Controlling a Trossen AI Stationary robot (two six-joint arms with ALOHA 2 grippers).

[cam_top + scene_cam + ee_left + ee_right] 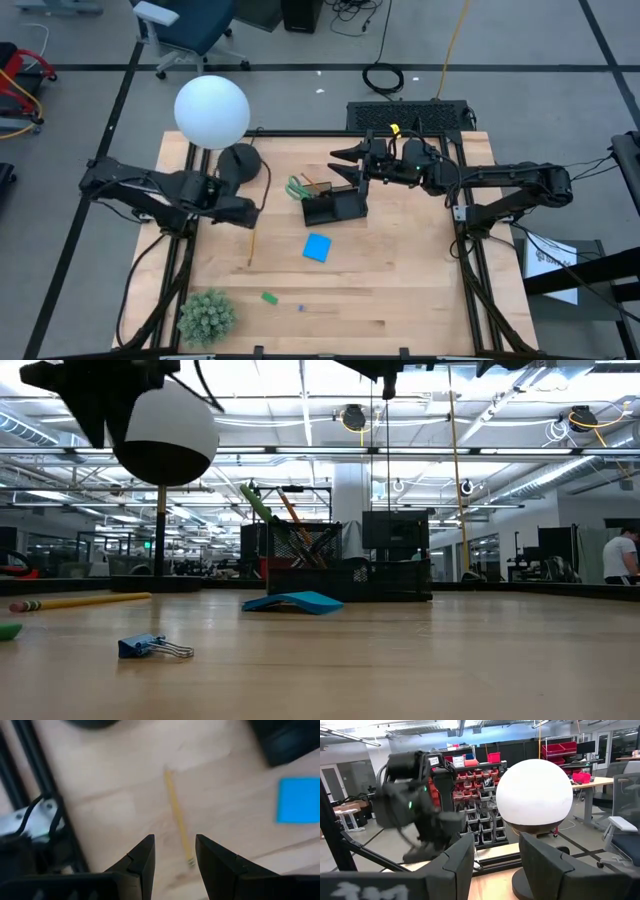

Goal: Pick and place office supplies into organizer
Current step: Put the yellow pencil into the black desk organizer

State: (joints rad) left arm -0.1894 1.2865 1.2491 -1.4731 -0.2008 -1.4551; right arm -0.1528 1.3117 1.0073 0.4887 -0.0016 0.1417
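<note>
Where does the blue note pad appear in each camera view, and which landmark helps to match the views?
High view: the blue note pad lies on the table, just in front of the black organizer.
Low view: it lies flat at centre, before the organizer.
Left wrist view: at the right edge.
Right wrist view: not in it.
Shared landmark: the yellow pencil.

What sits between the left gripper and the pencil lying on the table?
Nothing visible. The left gripper hangs open above the pencil, with only bare table under it; the blue note pad lies off to one side.
</note>
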